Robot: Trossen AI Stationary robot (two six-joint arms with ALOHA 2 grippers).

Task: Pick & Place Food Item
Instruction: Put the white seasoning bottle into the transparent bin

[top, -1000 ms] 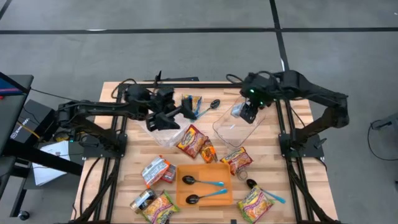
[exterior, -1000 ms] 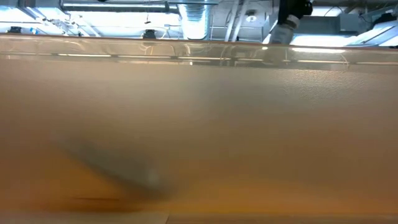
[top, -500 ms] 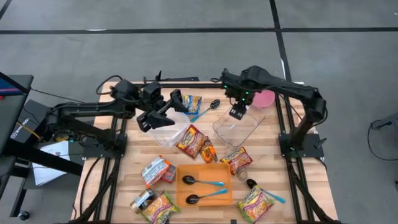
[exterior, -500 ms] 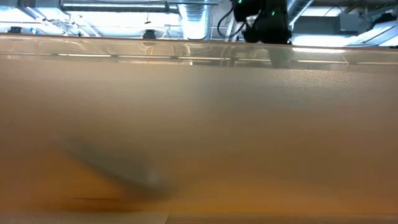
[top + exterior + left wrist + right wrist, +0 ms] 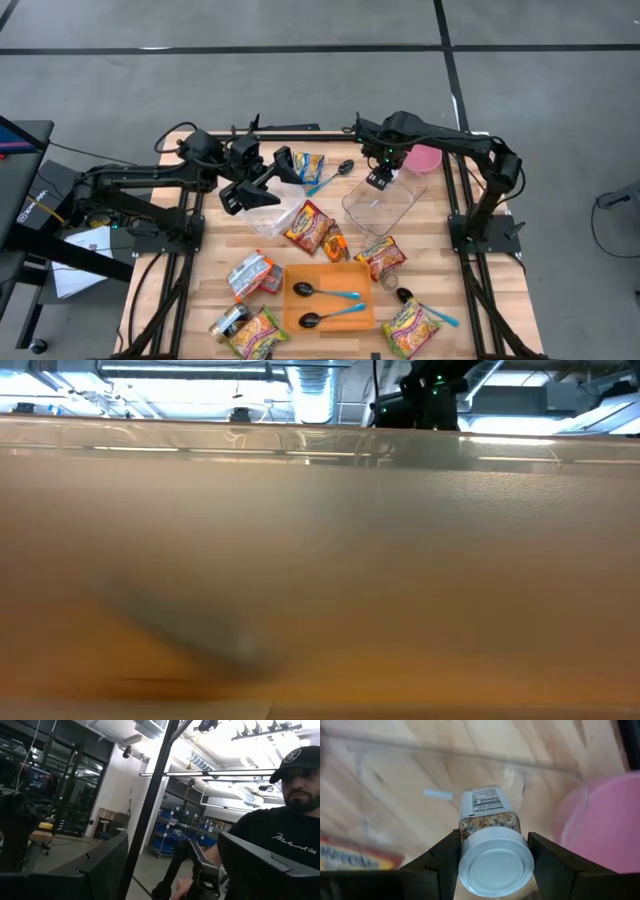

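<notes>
So the pick part looks done already: a small jar [image 5: 490, 827] with a white lid and a printed label is clamped between the jaws of the right gripper [image 5: 492, 865], seasoning or something grainy visible through the glass. In the high view the right gripper [image 5: 379, 178] is held over the far edge of the clear container [image 5: 385, 203], just beside the pink bowl [image 5: 424, 158], so the jar is up in the air over that tub and not set down yet. The placing is what's left, as far as can be judged; nothing can be made out inside the clear container so far. Plenty of other food is scattered on the wooden surface [image 5: 470, 300]: snack packets [image 5: 308, 226], more near the orange tray [image 5: 328, 297] where two spoons are laid. The left gripper [image 5: 262, 178] is parked above another clear tub [image 5: 272, 208] on its own side, jaws spread wide apart with nothing between them, pointed out at the room where a person is seen. The low view is blocked by something close up, so no help there
</notes>
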